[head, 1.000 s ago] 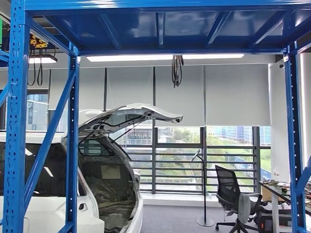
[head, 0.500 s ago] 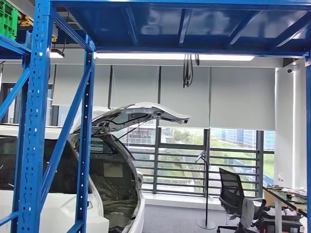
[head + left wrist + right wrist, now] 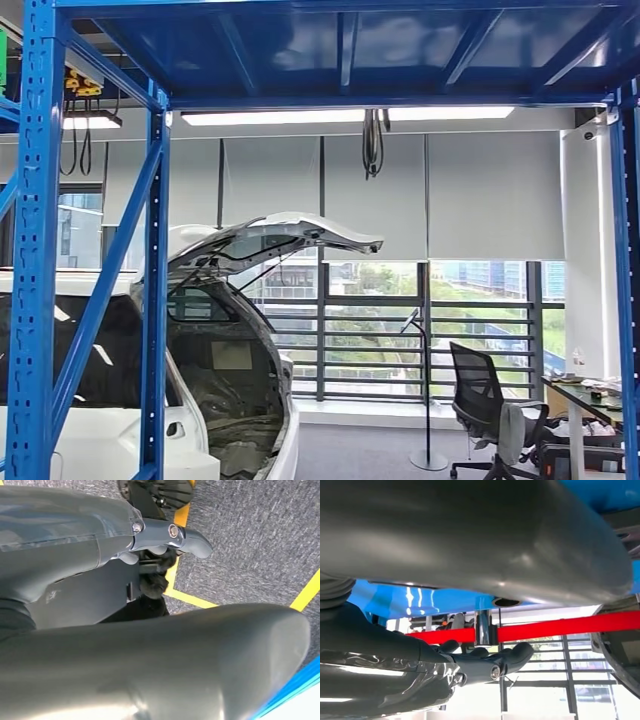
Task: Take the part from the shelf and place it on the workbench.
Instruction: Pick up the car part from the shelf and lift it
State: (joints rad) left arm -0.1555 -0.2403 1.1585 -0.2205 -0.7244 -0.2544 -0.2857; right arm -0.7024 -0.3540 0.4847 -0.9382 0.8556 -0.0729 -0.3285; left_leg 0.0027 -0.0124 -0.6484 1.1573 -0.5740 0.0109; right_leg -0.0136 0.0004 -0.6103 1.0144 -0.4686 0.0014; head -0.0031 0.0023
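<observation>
In the right wrist view a long red bar (image 3: 561, 626) with a silver fitting (image 3: 484, 627) runs across, just beyond the outstretched fingers of my right hand (image 3: 478, 662). The thick thumb (image 3: 508, 535) lies on the bar's near side. I cannot tell whether the hand touches the bar. A glossy blue shelf panel (image 3: 414, 600) is behind it. My left hand (image 3: 162, 535) hangs over the carpet with fingers stretched and nothing in it. The blue shelf frame (image 3: 38, 250) surrounds the head view.
Beyond the shelf stands a white car (image 3: 226, 380) with its tailgate raised. An office chair (image 3: 483, 410), a floor stand (image 3: 428, 400) and a desk (image 3: 596, 390) are at the right by the windows. Yellow tape lines (image 3: 305, 592) mark the grey carpet.
The whole head picture swung right and then back left, so the camera moved. Nothing in the scene itself has visibly shifted.
</observation>
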